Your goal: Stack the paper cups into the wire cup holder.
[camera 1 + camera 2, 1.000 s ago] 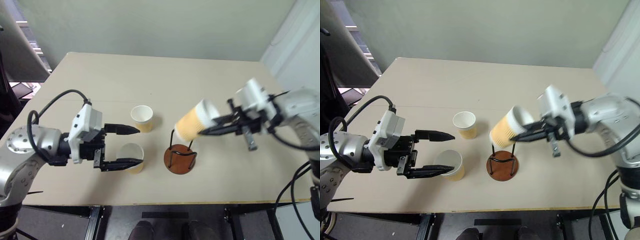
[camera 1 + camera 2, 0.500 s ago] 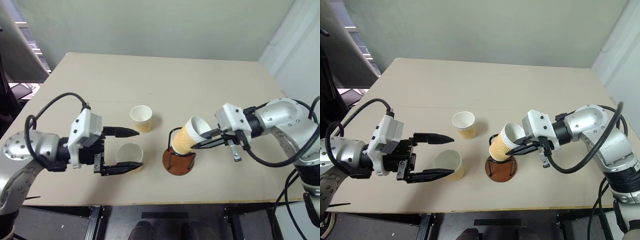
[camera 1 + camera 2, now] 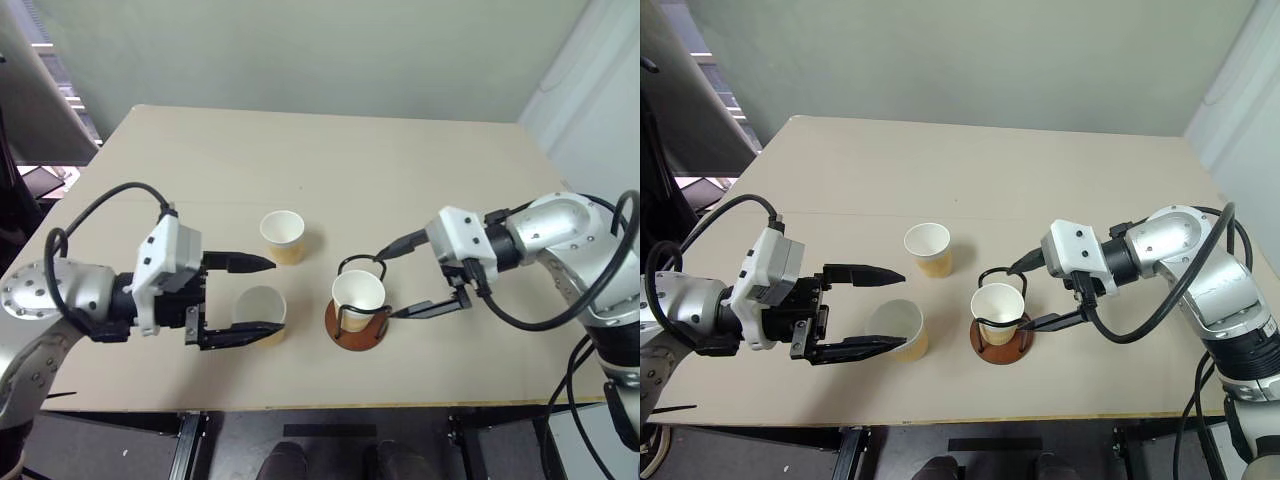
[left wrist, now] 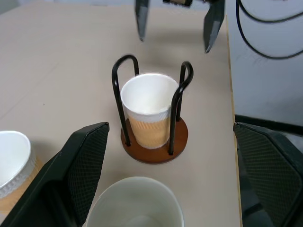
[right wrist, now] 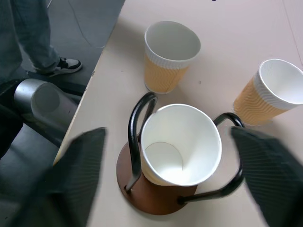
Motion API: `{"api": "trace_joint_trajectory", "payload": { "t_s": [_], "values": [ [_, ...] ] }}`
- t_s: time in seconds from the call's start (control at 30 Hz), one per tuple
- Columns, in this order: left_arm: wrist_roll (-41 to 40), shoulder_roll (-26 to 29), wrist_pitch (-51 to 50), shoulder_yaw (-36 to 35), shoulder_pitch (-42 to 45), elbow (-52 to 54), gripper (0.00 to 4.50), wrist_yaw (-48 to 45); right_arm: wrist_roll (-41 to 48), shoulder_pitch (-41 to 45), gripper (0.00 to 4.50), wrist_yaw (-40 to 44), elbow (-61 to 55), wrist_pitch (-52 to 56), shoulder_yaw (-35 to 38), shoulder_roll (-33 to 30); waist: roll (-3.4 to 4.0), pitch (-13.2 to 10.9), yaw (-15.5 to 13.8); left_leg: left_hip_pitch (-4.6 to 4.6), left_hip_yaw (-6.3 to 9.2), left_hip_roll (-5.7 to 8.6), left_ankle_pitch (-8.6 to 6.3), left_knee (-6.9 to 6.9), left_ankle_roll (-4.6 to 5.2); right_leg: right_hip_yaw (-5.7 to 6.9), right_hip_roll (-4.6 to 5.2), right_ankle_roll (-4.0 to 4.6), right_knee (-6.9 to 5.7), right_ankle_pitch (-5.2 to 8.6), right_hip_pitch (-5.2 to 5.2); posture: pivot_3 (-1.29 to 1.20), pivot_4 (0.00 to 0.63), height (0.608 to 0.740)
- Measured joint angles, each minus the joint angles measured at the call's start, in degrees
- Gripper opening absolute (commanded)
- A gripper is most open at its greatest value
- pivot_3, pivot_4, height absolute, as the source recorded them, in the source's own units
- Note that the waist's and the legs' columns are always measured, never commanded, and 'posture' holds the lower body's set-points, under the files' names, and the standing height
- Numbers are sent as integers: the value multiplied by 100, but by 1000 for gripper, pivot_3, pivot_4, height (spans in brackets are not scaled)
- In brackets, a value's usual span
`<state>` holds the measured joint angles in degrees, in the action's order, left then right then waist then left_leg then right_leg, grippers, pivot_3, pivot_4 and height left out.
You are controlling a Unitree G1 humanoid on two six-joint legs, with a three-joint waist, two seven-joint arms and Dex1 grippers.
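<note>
On the beige table (image 3: 420, 170) the wire cup holder (image 3: 358, 322) stood near the front edge, its reddish-brown disc base flat and its black wire loops upright. One paper cup (image 3: 358, 300) sat upright inside the loops, mouth up, resting on the base.

The right gripper (image 3: 396, 281) hung just to the right of the holder, its jaws spread wide apart and holding nothing; one finger reached past the far side of the holder's loops and the other hung at loop height by their near right side. Neither finger pressed on the cup.

A second paper cup (image 3: 259, 314) stood upright on the table to the left of the holder, and the left gripper (image 3: 262, 296) had its jaws wide apart on either side of it, the near finger well clear of the cup's front wall and the far finger clear beyond its rim. The near finger did not touch the cup.

The third paper cup (image 3: 284, 236) stood upright farther back and to the left of the holder, apart from both grippers.
</note>
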<state>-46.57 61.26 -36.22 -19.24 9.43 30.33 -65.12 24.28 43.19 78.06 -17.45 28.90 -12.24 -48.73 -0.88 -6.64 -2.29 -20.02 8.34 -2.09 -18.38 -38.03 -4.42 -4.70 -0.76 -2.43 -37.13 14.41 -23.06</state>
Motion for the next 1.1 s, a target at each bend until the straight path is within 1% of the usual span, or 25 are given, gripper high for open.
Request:
{"api": "trace_joint_trajectory", "payload": {
  "t_s": [0.07, 0.13, 0.2, 0.23, 0.3, 0.37, 0.53, 0.77, 0.83, 0.9, 1.1],
  "values": [
    [194, 96, 76, 41, 41, -169, 4500, -106, 264, -76, 4466, -58, 167, 133, 482, -118, 0, 0, -26, -2, 2, 1, 0, 0, 0, -1, 1, 1, 1, 0, 0, 0, 150, 740],
    [566, 267, 228, 232, 130, -440, 4500, -105, 779, -305, 4466, -94, 330, 345, 1299, -208, -2, 1, -73, -2, 5, 2, 0, 1, 0, -2, 2, 5, 5, 3, 1, 0, 150, 740],
    [1206, 442, 441, 600, 327, -932, 4500, -39, 1443, -814, 4466, -55, 335, 478, 2290, -244, -2, 1, -121, -1, 6, 4, 1, 3, -2, -2, 2, 11, 7, 7, 0, 0, 150, 740],
    [1409, 456, 525, 759, 449, -1150, 4500, -34, 1669, -1130, 4466, -21, 288, 533, 2633, -287, -3, 2, -134, -2, 7, 4, 0, 5, -2, -2, 2, 13, 9, 8, 1, 0, 150, 740],
    [1600, 435, 648, 1048, 656, -1432, 4500, -128, 1889, -1737, 4466, -54, 156, 651, 3033, -377, -4, 2, -130, -3, 2, 2, -2, 1, -7, -3, 3, 14, 8, 8, -2, 0, 150, 740],
    [1694, 358, 735, 1340, 923, -1503, 4500, -300, 2006, -2175, 4466, -186, -90, 727, 3225, -385, -3, 1, -120, -2, -2, 3, -2, 1, -7, -5, 3, 14, 6, 8, -3, 0, 150, 740],
    [2088, 248, 875, 1916, 1479, -1847, 4500, -506, 2412, -2524, 4466, -648, -775, 873, 3518, -395, 1, -1, -8, 6, -19, -1, -3, 1, -5, -10, -1, 11, -6, 7, -6, 0, 150, 740],
    [2711, 116, 916, 2554, 1644, -2165, 4500, -602, 2678, -2822, 4466, -1007, -1118, 993, 3654, -540, 1, -1, 28, 1, -16, 0, -8, -1, 4, -11, 3, 6, 4, 4, -8, 0, 150, 740],
    [2814, 57, 956, 2627, 1675, -2189, 4132, -615, 2727, -2841, 4500, -1068, -1166, 995, 3658, -564, 1, -1, 30, 1, -15, -1, -8, 1, 4, -11, 2, 6, 4, 4, -8, 0, 150, 740],
    [2833, 18, 965, 2639, 1702, -2211, 3578, -635, 2736, -2864, 4500, -1117, -1205, 994, 3658, -603, 1, -1, 30, -1, -15, -1, -8, 1, 4, -11, 1, 5, 5, 3, -9, 0, 150, 740],
    [2836, -45, 966, 2638, 1810, -2214, 1370, -746, 2733, -2929, 4500, -1186, -1222, 950, 3657, -663, 1, 0, 28, -1, -15, 0, -9, 0, 6, -11, 2, 3, 6, 2, -8, 0, 150, 740]
  ]
}}
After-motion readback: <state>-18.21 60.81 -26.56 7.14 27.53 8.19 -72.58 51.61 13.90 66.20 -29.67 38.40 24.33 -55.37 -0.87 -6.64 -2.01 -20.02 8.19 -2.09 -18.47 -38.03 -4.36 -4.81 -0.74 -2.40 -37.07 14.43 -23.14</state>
